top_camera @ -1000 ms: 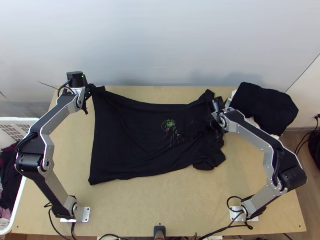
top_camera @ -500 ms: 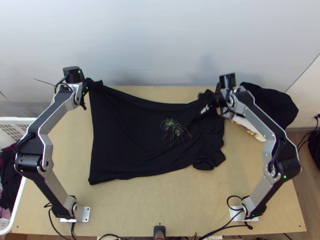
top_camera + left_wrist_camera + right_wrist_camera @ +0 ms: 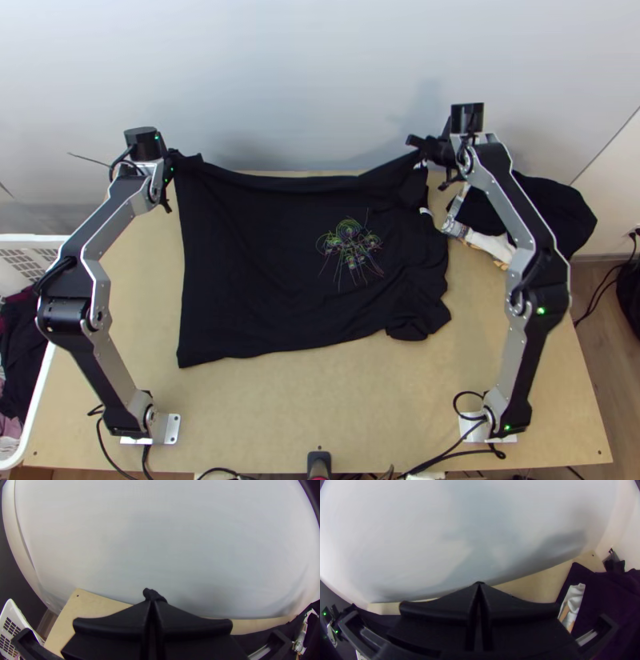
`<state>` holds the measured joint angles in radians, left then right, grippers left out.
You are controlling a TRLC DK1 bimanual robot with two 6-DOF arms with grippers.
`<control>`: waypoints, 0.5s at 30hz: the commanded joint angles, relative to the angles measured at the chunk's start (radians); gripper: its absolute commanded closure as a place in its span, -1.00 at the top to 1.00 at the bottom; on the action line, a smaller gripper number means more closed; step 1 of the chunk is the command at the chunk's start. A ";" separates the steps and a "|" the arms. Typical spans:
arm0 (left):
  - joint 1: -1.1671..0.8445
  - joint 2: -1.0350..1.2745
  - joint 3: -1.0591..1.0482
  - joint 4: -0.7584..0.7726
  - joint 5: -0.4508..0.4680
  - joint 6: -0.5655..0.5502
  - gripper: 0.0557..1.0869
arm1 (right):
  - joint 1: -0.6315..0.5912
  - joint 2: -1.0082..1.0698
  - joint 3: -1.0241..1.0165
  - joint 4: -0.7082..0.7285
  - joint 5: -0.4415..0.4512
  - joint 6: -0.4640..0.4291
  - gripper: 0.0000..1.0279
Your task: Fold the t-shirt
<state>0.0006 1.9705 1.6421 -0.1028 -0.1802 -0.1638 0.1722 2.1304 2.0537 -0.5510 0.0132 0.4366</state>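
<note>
Pale wall point(image 3: 320, 80) behind a light wooden tabletop point(image 3: 264, 416).

Top view: a black t-shirt point(image 3: 240, 272) with a thin, multicoloured line print is spread across the tabletop between the 2 arms, bunched at its near right part. Its far left corner is clamped in the left gripper point(image 3: 174, 164); its far right part rises into the right gripper point(image 3: 428, 154). To the right lies a heap of dark cloth point(image 3: 556, 220), with white cloth point(image 3: 486, 242) beside it. A white basket point(image 3: 38, 400) stands at the left.

Left wrist view: the left gripper point(image 3: 152, 602) has its 2 fingers pressed together, a small tuft of black fabric poking out past the tips.

Right wrist view: the right gripper point(image 3: 480, 585) has its 2 fingers together, a small dark bit at the tips.
</note>
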 commanded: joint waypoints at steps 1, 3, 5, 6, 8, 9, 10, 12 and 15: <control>0.013 0.073 0.061 0.026 -0.004 0.007 -0.93 | -0.010 0.149 0.232 0.010 0.097 -0.001 -0.94; 0.018 0.105 0.101 0.028 -0.015 0.007 -0.93 | -0.010 0.169 0.252 0.048 0.137 -0.002 -0.94; 0.026 0.142 0.150 0.029 -0.022 0.007 -0.93 | -0.008 0.183 0.260 0.068 0.157 -0.006 -0.94; 0.029 0.162 0.179 0.029 -0.028 0.009 -0.93 | -0.010 0.189 0.264 0.069 0.166 -0.006 -0.94; 0.036 0.197 0.234 0.029 -0.035 0.015 -0.93 | -0.013 0.197 0.264 0.076 0.180 -0.012 -0.94; 0.039 0.214 0.262 0.029 -0.039 0.020 -0.93 | -0.016 0.198 0.264 0.079 0.182 -0.015 -0.94; 0.041 0.229 0.288 0.029 -0.044 0.021 -0.93 | -0.020 0.198 0.264 0.083 0.186 -0.015 -0.94; 0.042 0.264 0.343 0.029 -0.050 0.026 -0.93 | -0.027 0.198 0.263 0.092 0.189 -0.016 -0.94; 0.041 0.304 0.418 0.029 -0.050 0.032 -0.93 | -0.031 0.198 0.263 0.109 0.189 -0.033 -0.94</control>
<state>0.0345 2.1777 1.9030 -0.0761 -0.2184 -0.1448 0.1528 2.3081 2.2940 -0.4721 0.1780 0.4191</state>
